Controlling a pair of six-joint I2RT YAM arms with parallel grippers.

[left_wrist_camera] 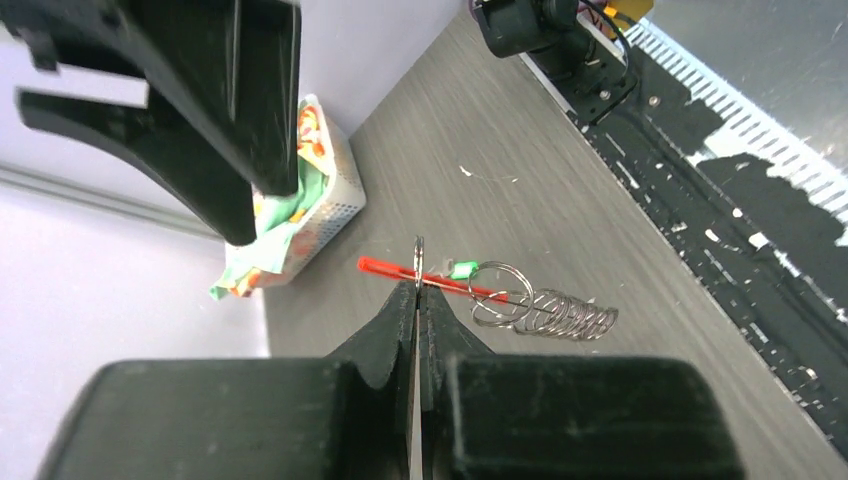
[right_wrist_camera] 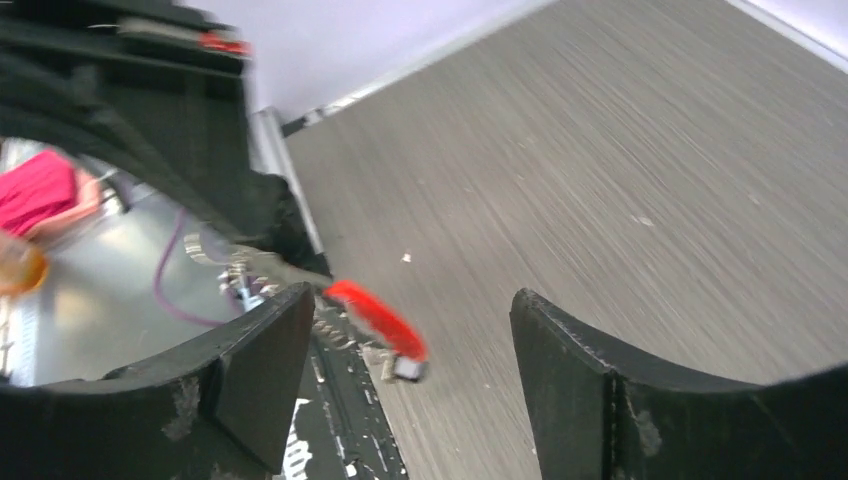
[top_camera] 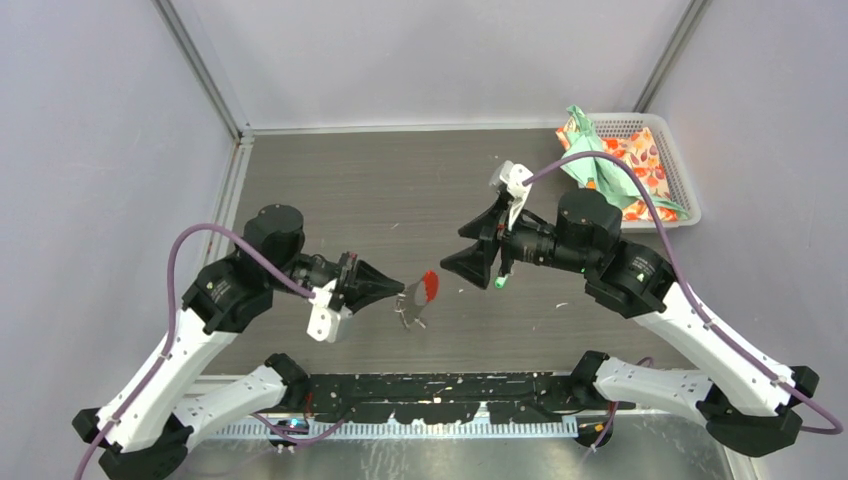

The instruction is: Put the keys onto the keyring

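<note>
Black left end effector (top_camera: pixel 400 290) pinching keyring (top_camera: pixel 425 288), right end effector (top_camera: pixel 464 250) spread

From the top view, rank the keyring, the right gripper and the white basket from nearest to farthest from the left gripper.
1. The keyring: pinched at the tips of the left gripper, mid-table.
2. The right gripper: open, just right of the keyring.
3. The white basket: far right corner of the table.

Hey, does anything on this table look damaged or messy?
Yes. Along the near edge of the grey wood-grain table, the black covering strip is ragged and flaking, with pale patches showing through. In the far right corner, crumpled green-and-orange patterned cloth spills over the white plastic basket's rim.
</note>
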